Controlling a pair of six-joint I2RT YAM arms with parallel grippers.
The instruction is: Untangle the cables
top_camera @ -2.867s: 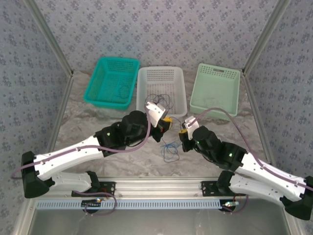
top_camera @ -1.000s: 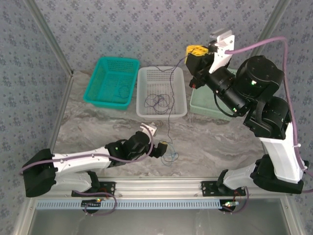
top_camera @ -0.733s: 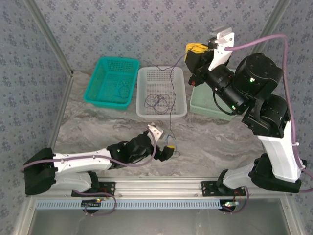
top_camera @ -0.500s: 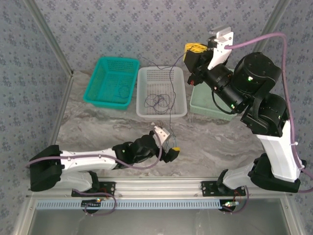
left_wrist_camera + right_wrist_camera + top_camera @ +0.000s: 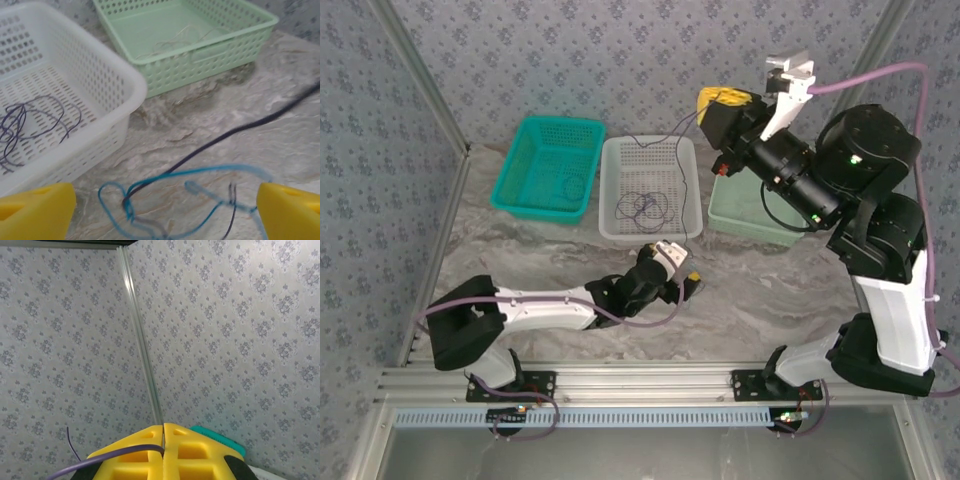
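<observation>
Right gripper point(image 5: 718, 102) is raised high at the back right, overlapping the left side of the green basket point(image 5: 745, 215) in the top view. In the wrist view its fingers are pressed together, clamped on the purple cable point(image 5: 130, 449), which exits the pads to the lower left. In the top view that cable is seen hanging down across the white basket point(image 5: 612, 190) to the table in front of it, close to the left gripper point(image 5: 162, 215).

Left gripper is laid low over the marble table point(image 5: 280, 145), just in front of the white basket's near right corner. Yellow fingertips point(image 5: 35, 210) are spread wide apart, nothing gripped. Between them a light blue cable point(image 5: 220, 168) is hanging above the table in loose loops. A dark strand point(image 5: 225, 135) is caught in its left loop and is led up and away to the right. Whether that strand is the purple cable can't be told for sure.

Other cables:
- dark blue-purple bunch point(image 5: 650, 205) loose on the white basket floor
- small dark loop point(image 5: 570, 185) in the teal basket point(image 5: 520, 170)
- a few pale thin wires point(image 5: 175, 37) on the green basket floor

Baskets are lined up along the back: teal left, white middle, green right
</observation>
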